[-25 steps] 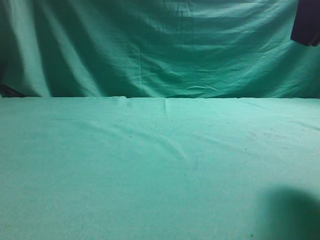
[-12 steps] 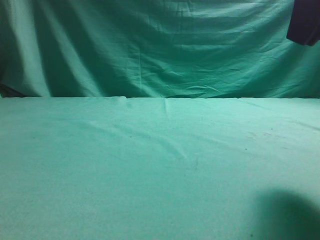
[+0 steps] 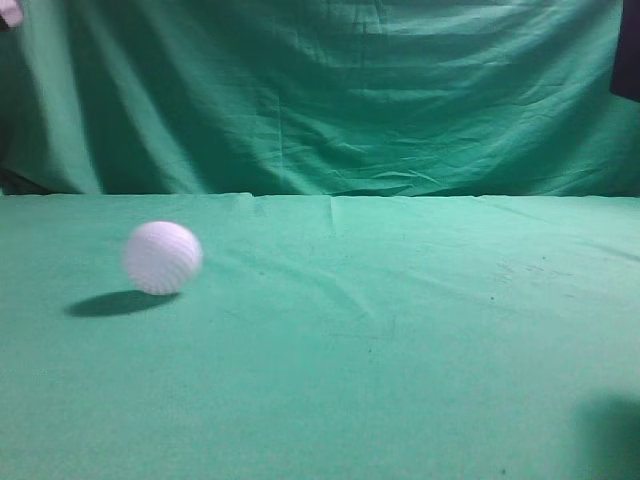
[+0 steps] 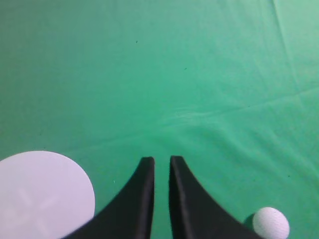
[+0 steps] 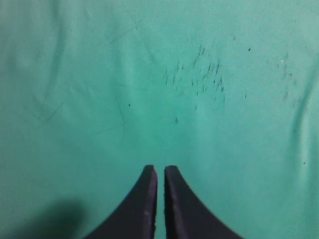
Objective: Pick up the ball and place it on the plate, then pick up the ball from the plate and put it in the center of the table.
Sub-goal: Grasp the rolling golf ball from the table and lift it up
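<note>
My left claw hangs clenched, empty, beside the golf ball; a clumsy approach could roll it further from the plate.

Ball blurred in exterior view; plate cut off by left wrist view's edge.

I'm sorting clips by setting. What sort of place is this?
Probably a staged robot test setup, not a home: green cloth covers the table, a green curtain hangs behind, and only a ball and white plate are out.
</note>
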